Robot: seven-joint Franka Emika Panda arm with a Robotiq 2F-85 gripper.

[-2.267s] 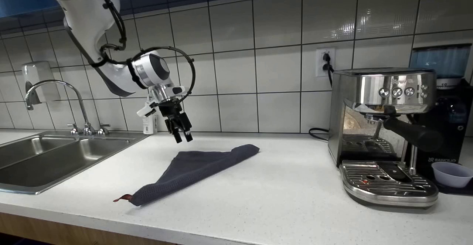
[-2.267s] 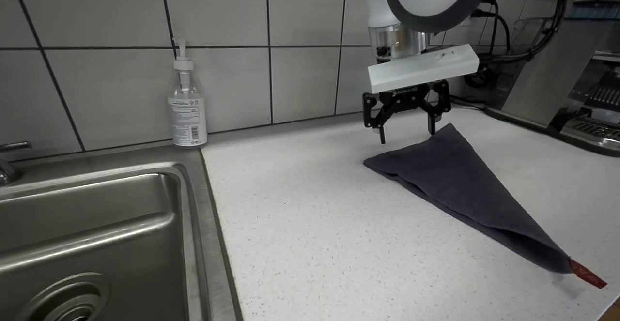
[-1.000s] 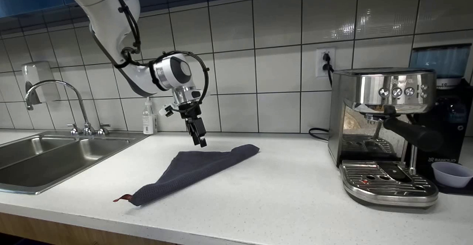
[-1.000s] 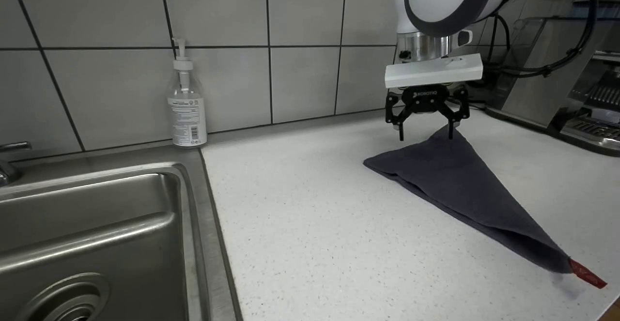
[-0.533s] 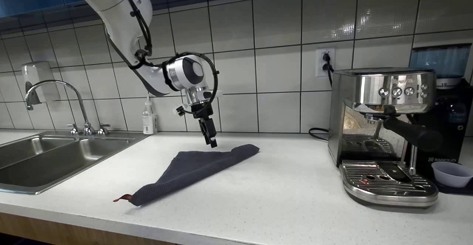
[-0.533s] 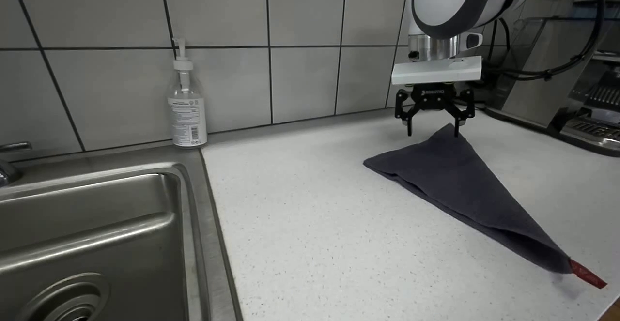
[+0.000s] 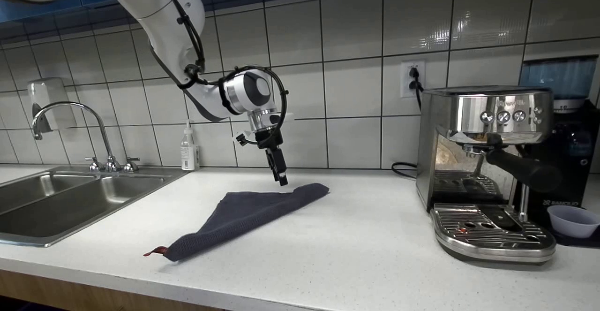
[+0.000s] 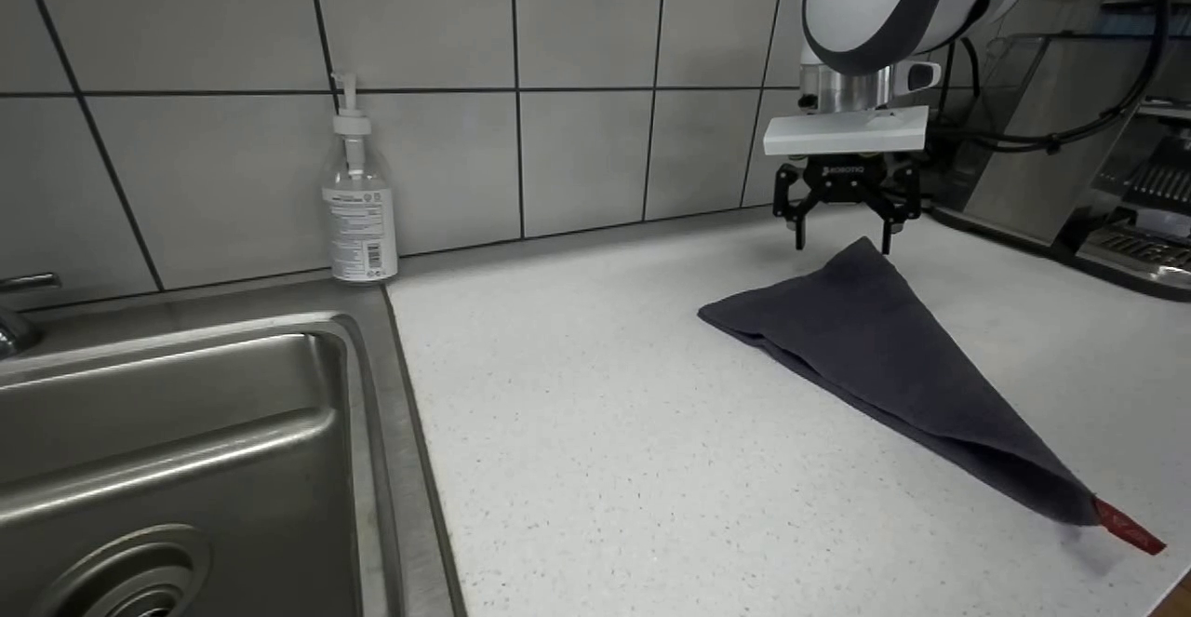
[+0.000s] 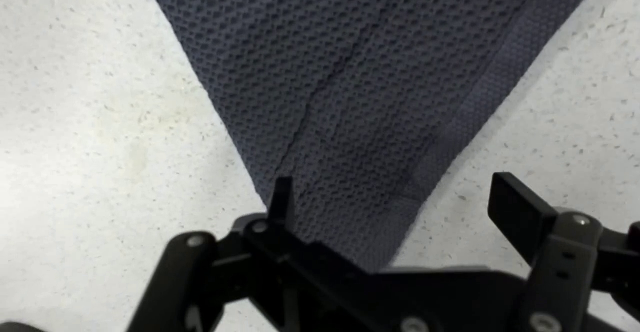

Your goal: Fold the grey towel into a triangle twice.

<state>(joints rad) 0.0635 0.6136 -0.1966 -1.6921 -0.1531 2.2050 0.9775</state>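
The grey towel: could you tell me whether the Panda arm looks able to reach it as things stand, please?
Probably yes: the open gripper hangs near one corner of the grey towel, with nothing visible in the way.

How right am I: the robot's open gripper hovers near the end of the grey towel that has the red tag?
Wrong end: the open gripper hovers near the end of the grey towel opposite the red tag, as both exterior views show.

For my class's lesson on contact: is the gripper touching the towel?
Apart. An exterior view shows it: a thin strip of counter is visible between the gripper and the towel below.
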